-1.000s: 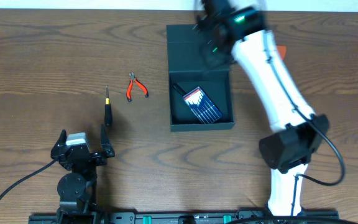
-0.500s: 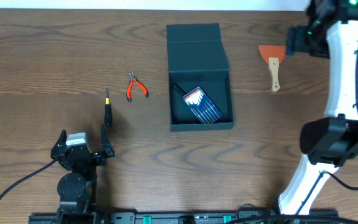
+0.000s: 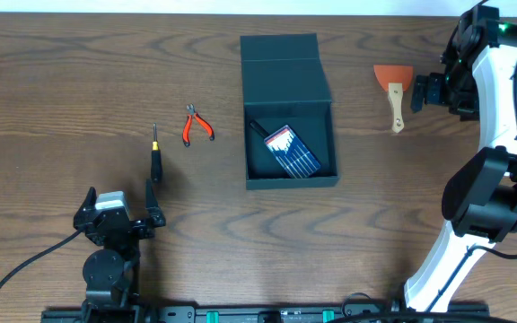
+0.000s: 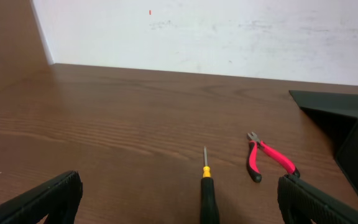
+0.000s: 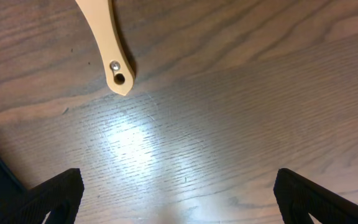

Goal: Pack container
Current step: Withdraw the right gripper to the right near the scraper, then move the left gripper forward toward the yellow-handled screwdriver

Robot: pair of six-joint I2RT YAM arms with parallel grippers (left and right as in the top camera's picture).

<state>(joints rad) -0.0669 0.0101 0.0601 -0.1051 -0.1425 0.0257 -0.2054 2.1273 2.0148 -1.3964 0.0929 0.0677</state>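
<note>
One matte teal-grey square cardboard container [image 3: 281, 81] is seen at upper centre, one striped pack [image 3: 293, 150] inside. One screwdriver [image 3: 155, 161], one red-handled pliers [image 3: 196, 126] and one wooden-handled scraper [image 3: 395, 94] are counted. The left gripper [image 3: 121, 208] and right gripper [image 3: 420, 92] are spread apart, empty.

The left arm [image 3: 106, 269] sits folded low at the near edge. Its left gripper [image 3: 121, 211] points away from the base, both fingers [image 4: 39, 200] spread wide with nothing between them. The right arm [image 3: 508, 108] extends from its base at the near right up to the far right, bent at the elbow, and the right gripper [image 3: 424, 90] is turned leftward and down, jaws wide apart and empty.
</note>
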